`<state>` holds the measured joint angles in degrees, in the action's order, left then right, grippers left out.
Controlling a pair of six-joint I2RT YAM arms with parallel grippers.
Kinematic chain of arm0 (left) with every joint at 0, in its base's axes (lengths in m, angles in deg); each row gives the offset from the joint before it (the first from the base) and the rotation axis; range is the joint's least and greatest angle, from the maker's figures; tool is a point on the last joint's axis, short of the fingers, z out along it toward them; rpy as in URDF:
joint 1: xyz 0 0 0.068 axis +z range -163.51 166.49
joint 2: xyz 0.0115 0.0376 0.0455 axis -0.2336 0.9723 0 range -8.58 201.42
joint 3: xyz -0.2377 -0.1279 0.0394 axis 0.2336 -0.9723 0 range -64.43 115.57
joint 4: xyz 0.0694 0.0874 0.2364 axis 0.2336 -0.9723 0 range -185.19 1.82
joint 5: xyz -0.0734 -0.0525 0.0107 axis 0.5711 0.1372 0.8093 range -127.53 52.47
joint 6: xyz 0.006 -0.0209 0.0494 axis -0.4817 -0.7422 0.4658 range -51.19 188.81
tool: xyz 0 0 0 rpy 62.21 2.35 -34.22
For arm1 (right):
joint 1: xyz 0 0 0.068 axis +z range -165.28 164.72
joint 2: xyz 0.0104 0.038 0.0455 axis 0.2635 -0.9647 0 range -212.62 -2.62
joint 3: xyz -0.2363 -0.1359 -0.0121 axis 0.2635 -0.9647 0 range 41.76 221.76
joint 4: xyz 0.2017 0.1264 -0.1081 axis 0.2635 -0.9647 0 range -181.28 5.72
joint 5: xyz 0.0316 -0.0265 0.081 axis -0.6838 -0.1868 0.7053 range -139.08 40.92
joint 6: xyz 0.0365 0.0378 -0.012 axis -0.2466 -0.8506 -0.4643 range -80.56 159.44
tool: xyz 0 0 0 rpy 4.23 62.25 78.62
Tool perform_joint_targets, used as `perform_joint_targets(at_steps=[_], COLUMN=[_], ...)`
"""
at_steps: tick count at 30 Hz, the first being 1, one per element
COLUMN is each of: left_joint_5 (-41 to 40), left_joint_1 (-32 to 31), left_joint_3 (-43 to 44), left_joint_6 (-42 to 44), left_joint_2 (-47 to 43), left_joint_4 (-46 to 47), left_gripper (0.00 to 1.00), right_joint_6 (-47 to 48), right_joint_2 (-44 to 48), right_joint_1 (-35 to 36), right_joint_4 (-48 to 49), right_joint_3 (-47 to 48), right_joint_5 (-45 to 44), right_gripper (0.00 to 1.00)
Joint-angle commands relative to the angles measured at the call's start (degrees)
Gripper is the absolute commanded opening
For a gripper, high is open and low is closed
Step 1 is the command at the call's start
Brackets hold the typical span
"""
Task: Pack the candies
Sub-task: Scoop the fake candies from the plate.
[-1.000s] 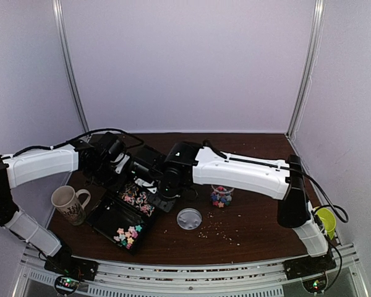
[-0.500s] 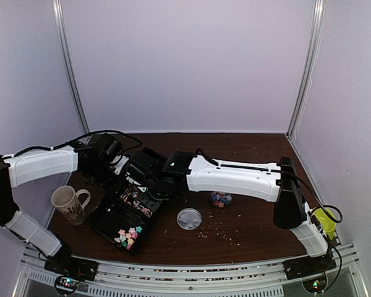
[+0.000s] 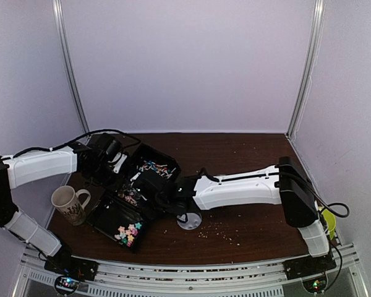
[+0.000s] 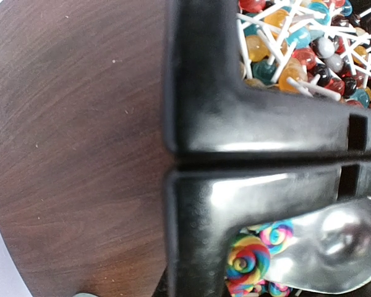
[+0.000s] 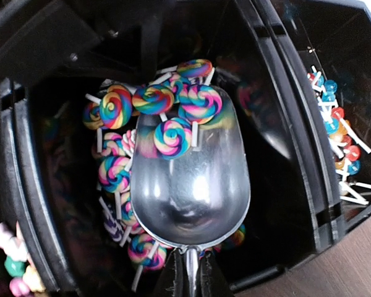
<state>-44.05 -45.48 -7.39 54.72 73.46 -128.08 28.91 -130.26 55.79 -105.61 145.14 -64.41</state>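
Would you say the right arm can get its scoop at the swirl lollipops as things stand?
Probably yes: the right gripper holds the scoop inside their open compartment, its lip among the swirl lollipops, nothing covering them.

No lettering, label or number can be read anywhere; the mug point(image 3: 70, 204) at lower left bears only an illegible dark pattern.

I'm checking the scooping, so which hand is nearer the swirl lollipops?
Right. The right hand holds the scoop down among the swirl lollipops; the left hand sits off to the side, at the rim of the tray.
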Motion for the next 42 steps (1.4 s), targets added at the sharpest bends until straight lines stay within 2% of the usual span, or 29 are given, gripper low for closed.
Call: perform_joint_targets(at_steps=[1,6,12,18,35,42], left_joint_5=[10.27,4.34,3.31,0.63,3.87,0.51], left_joint_1=[-2.90,-2.36,-2.19,-0.84,0.06,0.49], left_joint_3=[4.71,5.86,6.44,6.46,5.97,7.04], left_joint_6=[-0.63,-0.99,-1.38,-2.84,-2.88,-3.94], left_joint_2=[-6.81,-6.05,-4.67,-4.50,-4.69,-2.76], left_joint_4=[11.48,8.38,6.84,5.54,6.51,3.89], left_gripper=[0.00,0.00,0.00,0.00,0.00,0.00], right_joint_6=[0.32,-0.51,-1.14,-1.60,-0.47,1.23], right_joint_2=[-2.81,-2.98,-1.25,2.06,6.96,9.45], right_joint_1=[-1.98,-2.09,-2.30,-2.52,-3.08,-3.21], right_joint_4=[10.31,9.37,11.82,18.26,35.61,42.78], right_joint_3=[-8.06,-7.98,-11.11,-17.77,-30.35,-35.88], right_joint_5=[-1.78,-1.17,-1.56,-2.03,-1.49,-0.31], right_gripper=[0.00,0.00,0.00,0.00,0.00,0.00])
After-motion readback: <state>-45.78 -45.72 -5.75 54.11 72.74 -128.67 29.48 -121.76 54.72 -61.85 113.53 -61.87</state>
